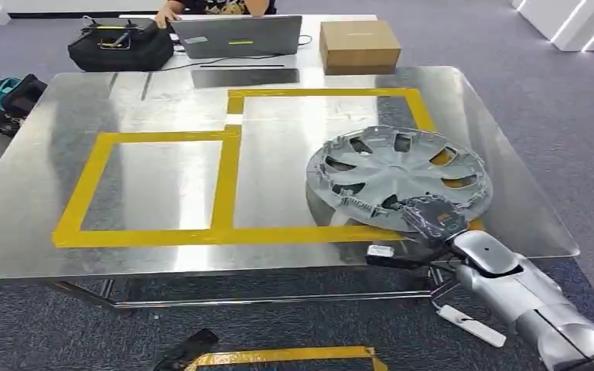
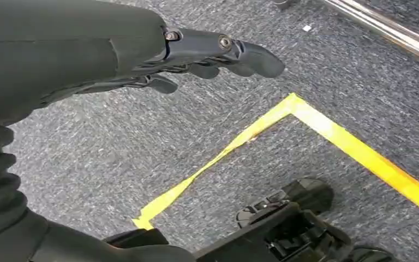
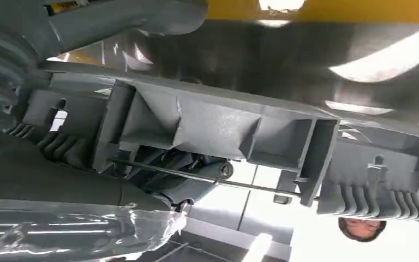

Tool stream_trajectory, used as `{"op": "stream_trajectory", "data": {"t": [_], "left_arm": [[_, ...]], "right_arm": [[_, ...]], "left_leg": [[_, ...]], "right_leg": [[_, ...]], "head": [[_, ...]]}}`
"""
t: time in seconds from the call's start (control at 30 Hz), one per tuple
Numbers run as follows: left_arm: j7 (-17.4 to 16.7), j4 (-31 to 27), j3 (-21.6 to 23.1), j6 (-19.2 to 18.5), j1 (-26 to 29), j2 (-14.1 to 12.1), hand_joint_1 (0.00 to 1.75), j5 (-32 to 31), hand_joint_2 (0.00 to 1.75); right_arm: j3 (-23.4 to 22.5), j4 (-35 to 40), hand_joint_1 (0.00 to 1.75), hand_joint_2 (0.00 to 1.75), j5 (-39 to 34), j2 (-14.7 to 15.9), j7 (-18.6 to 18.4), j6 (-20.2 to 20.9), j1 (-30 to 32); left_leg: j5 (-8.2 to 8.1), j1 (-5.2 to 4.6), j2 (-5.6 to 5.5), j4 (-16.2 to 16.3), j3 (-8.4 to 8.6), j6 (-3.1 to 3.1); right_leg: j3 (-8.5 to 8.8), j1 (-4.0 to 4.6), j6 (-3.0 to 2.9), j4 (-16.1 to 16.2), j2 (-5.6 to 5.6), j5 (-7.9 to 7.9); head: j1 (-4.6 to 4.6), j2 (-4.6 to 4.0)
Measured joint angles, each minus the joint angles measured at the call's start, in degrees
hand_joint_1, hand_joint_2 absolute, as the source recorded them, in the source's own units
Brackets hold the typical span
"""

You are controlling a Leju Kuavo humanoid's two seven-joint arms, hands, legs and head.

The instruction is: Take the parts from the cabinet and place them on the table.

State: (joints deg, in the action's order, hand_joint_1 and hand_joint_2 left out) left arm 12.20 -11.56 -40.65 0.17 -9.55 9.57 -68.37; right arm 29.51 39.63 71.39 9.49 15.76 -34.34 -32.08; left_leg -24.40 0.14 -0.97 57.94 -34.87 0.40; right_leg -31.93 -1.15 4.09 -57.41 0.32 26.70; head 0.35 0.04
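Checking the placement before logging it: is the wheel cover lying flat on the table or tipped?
Tipped. The wheel cover has its near edge raised in the right hand, which grips the rim, while its far edge sits on the table.

1. Head view looks forward and down across the whole table point(image 1: 162, 255) from its near edge
2. Left wrist view faces down at floor tape point(image 2: 354, 147), close
3. Right wrist view sits very close under the hubcap point(image 3: 218, 125) rim, shared with the head view

Lab/office — taped steel table point(image 1: 39, 201), laptop point(image 1: 236, 36).
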Motion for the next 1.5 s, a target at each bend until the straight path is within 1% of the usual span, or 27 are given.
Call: {"op": "stream_trajectory", "data": {"t": [0.23, 0.27, 0.33, 0.47, 0.6, 0.77, 1.1, 1.5], "left_arm": [[-0.37, 0.0, 0.87, 0.15, -0.01, -0.48, 0.0, -0.63, 1.75], [-0.35, 0.0, 1.12, 0.13, 0.0, -0.57, 0.0, -0.72, 1.75], [-0.17, 0.0, 1.66, 0.07, 0.0, -0.7, 0.0, -1.25, 1.75], [0.26, 0.0, 2.23, -0.15, 0.0, -0.83, 0.0, -1.29, 1.75], [0.55, 0.0, 2.82, -0.33, 0.0, -0.9, 0.0, -1.36, 1.75], [1.05, 0.0, 3.26, -0.41, 0.0, -0.9, 0.0, -1.66, 1.75], [1.05, 0.0, 4.17, -0.5, 0.0, -0.92, 0.0, -1.68, 1.75], [1.18, 0.0, 4.61, -0.54, -0.06, -1.05, 0.0, -1.79, 1.75]], "right_arm": [[0.24, -2.54, 1.75, 1.75, -0.48, 0.0, -1.2, -2.16, -0.8], [0.24, -2.91, 1.75, 1.75, -0.59, 0.02, -1.16, -2.56, -0.91], [0.09, -3.59, 1.75, 1.75, -1.25, 0.04, 0.37, -3.04, -1.17], [0.26, -4.11, 1.75, 1.75, -1.03, 0.04, 3.28, -2.62, -1.74], [1.14, -3.91, 1.75, 1.75, 0.61, -0.02, 3.45, -1.11, -2.01], [2.19, -3.34, 1.75, 1.75, 0.26, -0.18, 3.5, -0.17, -2.14], [4.22, -2.34, 1.75, 1.75, -1.95, -0.42, 4.35, -0.24, -2.04], [5.31, -2.23, 1.75, 1.75, -4.15, -0.46, 6.16, -1.22, -1.85]], "left_leg": [[0.0, 0.0, 0.0, 0.0, 0.0, 0.0], [0.0, 0.0, 0.0, 0.0, 0.0, 0.0], [0.0, 0.0, 0.0, 0.0, 0.0, 0.0], [0.0, 0.0, 0.0, 0.0, 0.0, 0.0], [0.0, 0.0, 0.0, 0.0, 0.0, 0.0], [0.0, 0.0, 0.0, 0.0, 0.01, 0.0], [0.01, 0.0, 0.0, 0.0, 0.02, -0.01], [0.0, 0.0, 0.0, 0.0, 0.01, -0.01]], "right_leg": [[-0.02, 0.0, 0.0, 0.0, 0.01, 0.0], [-0.02, 0.0, 0.0, 0.0, 0.01, 0.0], [-0.01, -0.01, 0.0, 0.0, 0.02, -0.01], [-0.01, 0.0, 0.0, 0.0, 0.01, -0.01], [0.0, 0.0, -0.01, -0.01, 0.02, -0.01], [0.0, 0.0, -0.01, -0.01, 0.02, 0.0], [-0.01, 0.0, -0.01, -0.01, 0.03, -0.01], [-0.01, 0.0, -0.01, -0.01, 0.02, 0.0]], "head": [[0.0, 0.0], [0.0, 0.0], [0.0, 0.0], [0.0, 0.0], [-0.02, 0.0], [0.0, 0.0], [-0.02, 0.0], [0.0, 0.0]]}}
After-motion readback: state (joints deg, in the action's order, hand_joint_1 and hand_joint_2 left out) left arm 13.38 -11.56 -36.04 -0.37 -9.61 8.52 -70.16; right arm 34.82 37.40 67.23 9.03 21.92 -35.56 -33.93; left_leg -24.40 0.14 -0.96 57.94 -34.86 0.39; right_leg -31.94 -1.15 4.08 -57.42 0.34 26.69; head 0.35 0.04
